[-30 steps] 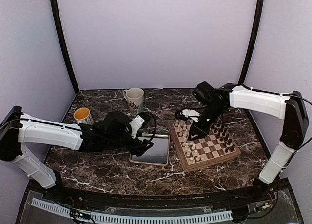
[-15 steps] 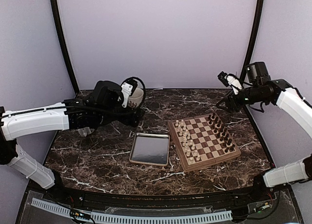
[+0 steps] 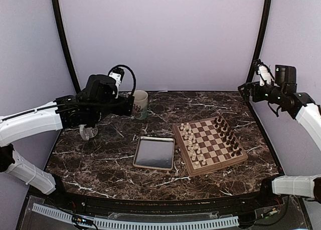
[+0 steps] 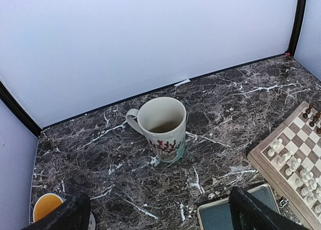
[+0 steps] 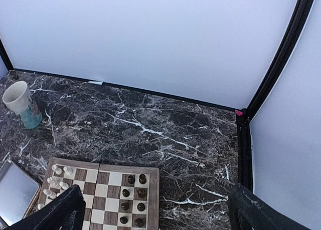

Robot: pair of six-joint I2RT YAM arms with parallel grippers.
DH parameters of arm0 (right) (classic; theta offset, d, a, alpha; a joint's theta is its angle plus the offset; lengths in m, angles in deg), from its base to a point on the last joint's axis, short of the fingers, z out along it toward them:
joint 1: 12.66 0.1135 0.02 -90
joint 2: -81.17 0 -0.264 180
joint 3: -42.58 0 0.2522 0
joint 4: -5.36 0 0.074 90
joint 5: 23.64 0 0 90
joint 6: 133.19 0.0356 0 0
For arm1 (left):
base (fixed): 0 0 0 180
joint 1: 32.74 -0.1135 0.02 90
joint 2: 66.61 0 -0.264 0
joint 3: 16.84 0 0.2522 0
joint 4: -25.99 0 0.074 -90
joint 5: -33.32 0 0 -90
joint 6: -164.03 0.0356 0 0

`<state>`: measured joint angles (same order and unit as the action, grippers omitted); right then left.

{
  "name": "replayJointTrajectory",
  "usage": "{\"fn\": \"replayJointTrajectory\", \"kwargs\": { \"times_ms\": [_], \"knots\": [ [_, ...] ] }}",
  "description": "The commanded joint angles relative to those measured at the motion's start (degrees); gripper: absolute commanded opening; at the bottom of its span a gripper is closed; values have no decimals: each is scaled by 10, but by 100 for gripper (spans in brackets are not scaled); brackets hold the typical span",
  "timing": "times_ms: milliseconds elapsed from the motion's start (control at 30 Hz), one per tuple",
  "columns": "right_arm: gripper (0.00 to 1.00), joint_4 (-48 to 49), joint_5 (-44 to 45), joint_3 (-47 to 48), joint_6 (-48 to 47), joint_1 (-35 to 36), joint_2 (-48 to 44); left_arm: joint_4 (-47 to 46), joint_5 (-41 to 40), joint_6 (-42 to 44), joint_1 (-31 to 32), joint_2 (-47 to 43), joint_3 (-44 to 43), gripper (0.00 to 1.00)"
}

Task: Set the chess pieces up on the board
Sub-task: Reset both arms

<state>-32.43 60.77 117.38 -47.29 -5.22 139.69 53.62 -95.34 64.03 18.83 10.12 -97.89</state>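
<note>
Right wrist view has the right end effector (image 5: pixel 158 210) released and empty, high over the board (image 5: pixel 100 165), whose chess pieces (image 5: pixel 56 168) stand packed below-left, so any correction likely needs a slow vertical descent between neighbours; left end effector (image 4: pixel 158 212) likewise released.

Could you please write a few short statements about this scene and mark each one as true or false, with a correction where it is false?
1. The silver tray lies beside the board, on its left in the top view. True.
2. The tall mug lies on its side. False: it stands upright.
3. The right gripper holds a cream piece. False: its fingers are wide apart and hold nothing.
4. The cream chess pieces and the dark pieces stand at opposite sides of the board. True.
</note>
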Motion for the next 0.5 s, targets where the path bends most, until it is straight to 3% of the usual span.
{"fn": "replayJointTrajectory", "kwargs": {
  "times_ms": [0, 133, 467],
  "knots": [
    [100, 14, 27, 54, 22, -2, -16, -52, -11, 34, -2, -61, 23, 99],
    [100, 2, 2, 83, 9, -2, -26, -35, -21, 55, -2, -71, 9, 99],
    [100, 25, -46, 32, 18, -21, -46, -43, -18, 81, -2, -71, 21, 99]
  ]
}}
